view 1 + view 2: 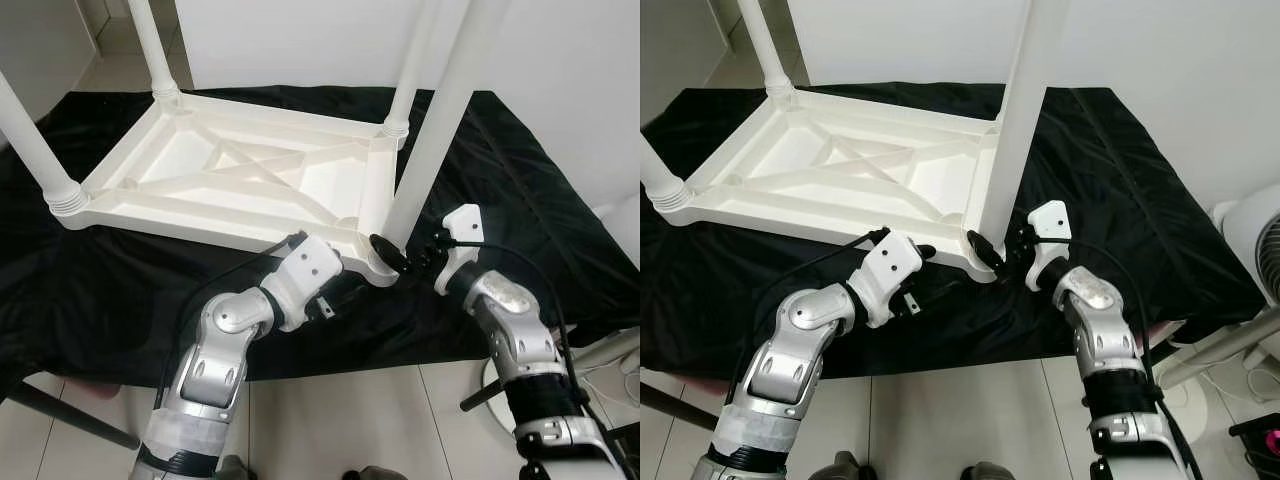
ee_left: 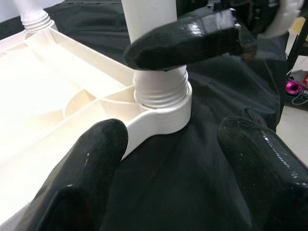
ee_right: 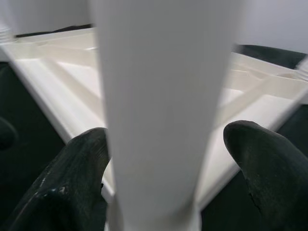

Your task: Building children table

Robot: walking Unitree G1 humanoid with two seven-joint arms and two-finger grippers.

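At 5 o'clock corner: screwing the table leg [image 1: 430, 150].
Right gripper [image 1: 395, 258] jaws half-open around it; left gripper [image 2: 168, 159] open beside socket [image 2: 161, 113]; keep leg upright.

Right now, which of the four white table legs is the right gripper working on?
The leg at the upturned table's near right corner, closest to the robot. The right gripper straddles its base; the other three stand untouched at the other corners.

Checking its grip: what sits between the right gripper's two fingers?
The white table leg, standing between the right gripper's fingers in the right wrist view.
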